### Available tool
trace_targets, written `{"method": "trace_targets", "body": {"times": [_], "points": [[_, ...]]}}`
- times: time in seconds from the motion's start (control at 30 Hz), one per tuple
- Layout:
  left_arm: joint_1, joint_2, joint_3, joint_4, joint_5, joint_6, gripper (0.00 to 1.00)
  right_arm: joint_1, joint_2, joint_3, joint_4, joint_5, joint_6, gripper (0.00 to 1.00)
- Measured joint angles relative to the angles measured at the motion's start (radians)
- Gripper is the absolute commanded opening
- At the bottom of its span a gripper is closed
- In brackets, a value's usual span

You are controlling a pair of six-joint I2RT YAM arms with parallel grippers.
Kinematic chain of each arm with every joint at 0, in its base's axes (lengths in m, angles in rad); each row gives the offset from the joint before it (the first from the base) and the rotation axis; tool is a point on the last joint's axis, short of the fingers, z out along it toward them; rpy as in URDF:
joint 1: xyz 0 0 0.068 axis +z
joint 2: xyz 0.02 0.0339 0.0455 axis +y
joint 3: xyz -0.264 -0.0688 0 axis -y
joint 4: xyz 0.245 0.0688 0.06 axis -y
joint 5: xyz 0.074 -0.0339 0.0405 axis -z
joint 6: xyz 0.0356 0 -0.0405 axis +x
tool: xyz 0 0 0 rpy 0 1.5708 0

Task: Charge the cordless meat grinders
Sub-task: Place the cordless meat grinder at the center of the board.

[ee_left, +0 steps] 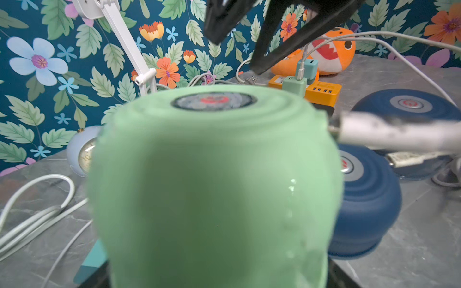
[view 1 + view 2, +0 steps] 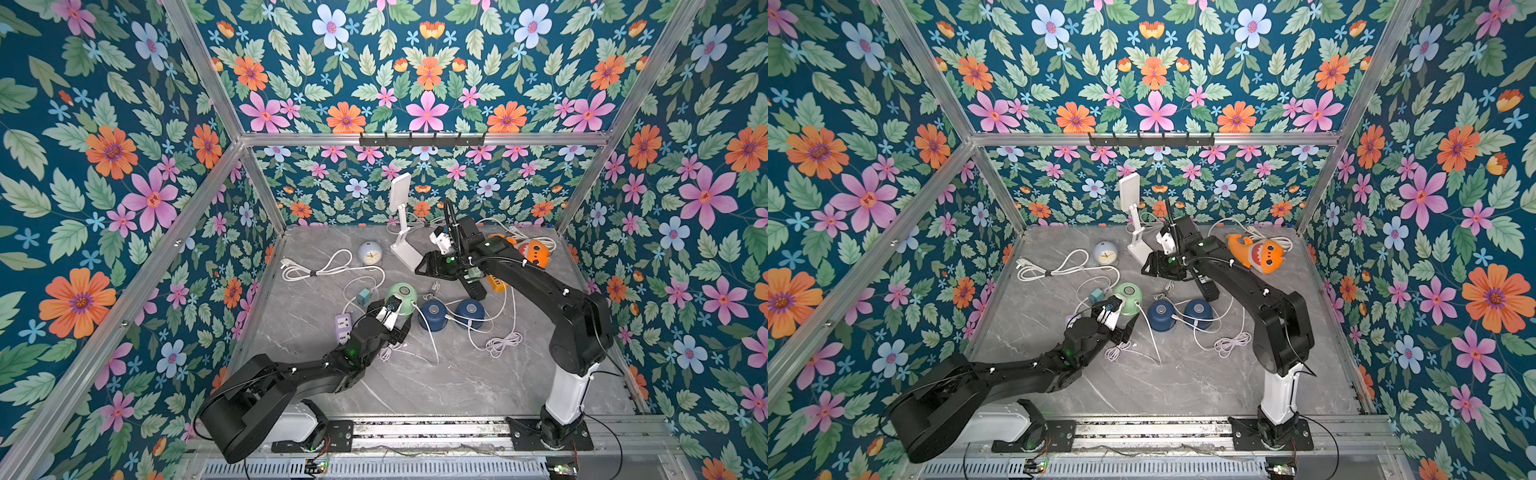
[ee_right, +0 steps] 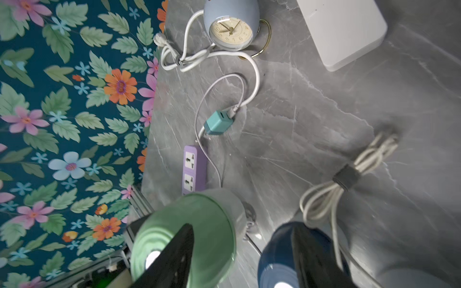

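The pale green meat grinder [image 2: 401,294] [image 2: 1128,293] stands left of the two navy meat grinders [image 2: 433,314] [image 2: 469,311]. My left gripper [image 2: 398,309] reaches in from the near side. In the left wrist view the green grinder [image 1: 214,174] fills the gap between its fingers, which grip it. A white cable plug [image 1: 374,134] sits in the green grinder's side. My right gripper [image 2: 422,269] [image 3: 240,229] hovers open and empty above the green grinder [image 3: 207,224] and a navy one [image 3: 274,256].
A pale-blue clock [image 2: 370,252] and a white folding lamp [image 2: 401,224] stand at the back. The purple power strip [image 3: 194,169] and a teal adapter [image 3: 218,123] lie to the left. An orange power strip [image 1: 324,91], a black strip [image 2: 473,286] and an orange plush [image 2: 536,253] are on the right. White cable bundles [image 2: 503,343] trail around.
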Motion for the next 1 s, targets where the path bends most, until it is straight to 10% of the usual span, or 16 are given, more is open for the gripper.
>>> {"method": "trace_targets", "body": {"times": [0.77,1.0], "points": [[0.087,0.455,-0.003,0.438,0.103,-0.176,0.50,0.045,0.242,0.105,0.093,-0.097,0.089,0.58],[0.089,0.500,0.016,0.463,0.104,-0.182,0.94,0.057,0.230,0.060,0.097,-0.097,0.089,0.57]]}}
